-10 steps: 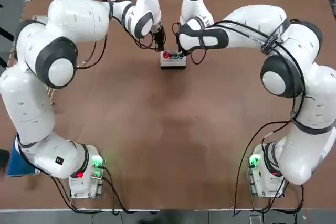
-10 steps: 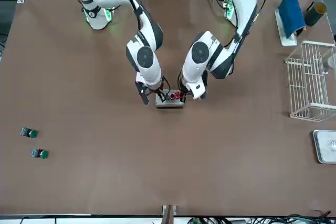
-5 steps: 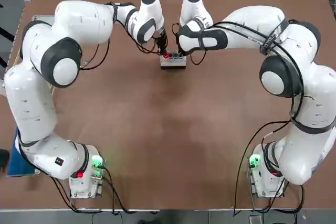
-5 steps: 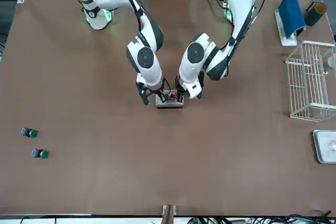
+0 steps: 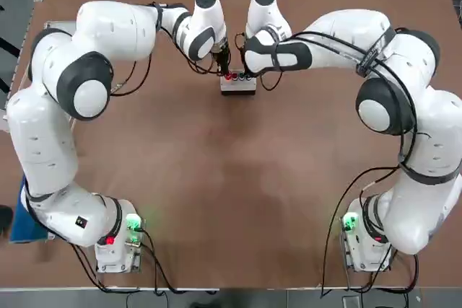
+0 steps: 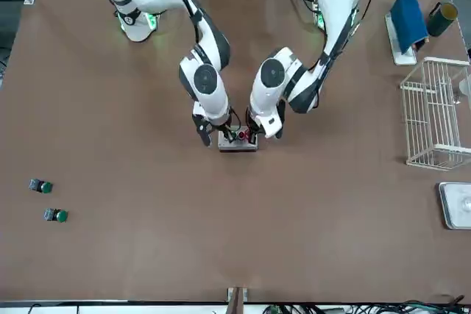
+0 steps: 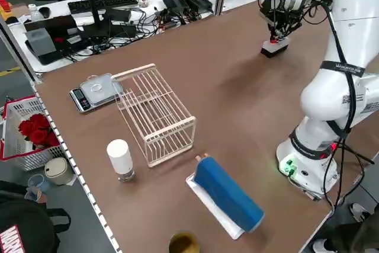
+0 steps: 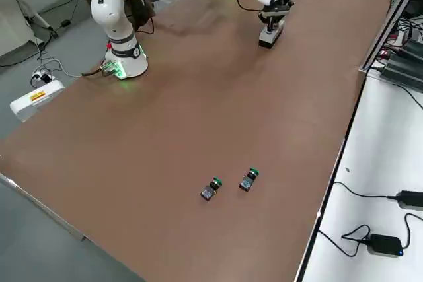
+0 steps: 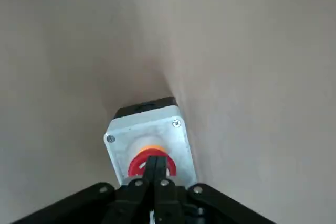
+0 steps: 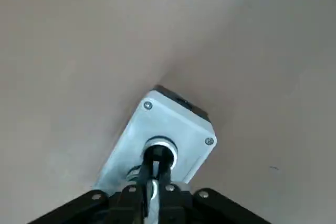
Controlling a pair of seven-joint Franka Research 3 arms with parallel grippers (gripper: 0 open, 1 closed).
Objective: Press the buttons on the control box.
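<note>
A: The control box [image 5: 238, 84] sat on the bench [image 5: 231, 200] at its far middle, well away from the arm bases, with the row of buttons [image 5: 237, 76] on its top. What did you see at the left claw [image 9: 155, 165]?

B: Its two fingers were pressed together, and you had their joined tips down on the larger red button [image 9: 152, 162] at one end of the box, as the left wrist view showed.

A: And the right claw [image 10: 153, 162]?

B: Its fingers were together too, tips set on the dark button [image 10: 159, 149] at the other end. Seen from overhead, the left claw [image 5: 224, 67] and the right claw [image 5: 247, 70] stood close side by side over the box.

A: Whether either button was actually pushed in, I could not tell. What lay around the box?

B: From the front camera, bare bench on all sides of it. Two loose green-and-black button pieces [image 6: 39, 186] lay well apart from it towards the robot's right. Towards the robot's left stood a white wire rack [image 6: 436, 112], a blue pad on a white base [image 6: 407, 20] and a small scale [image 6: 457, 204].

A: And beyond the far edge?

B: A keyboard [image 7: 103, 3] and a tangle of cables [image 7: 148, 16].
</note>
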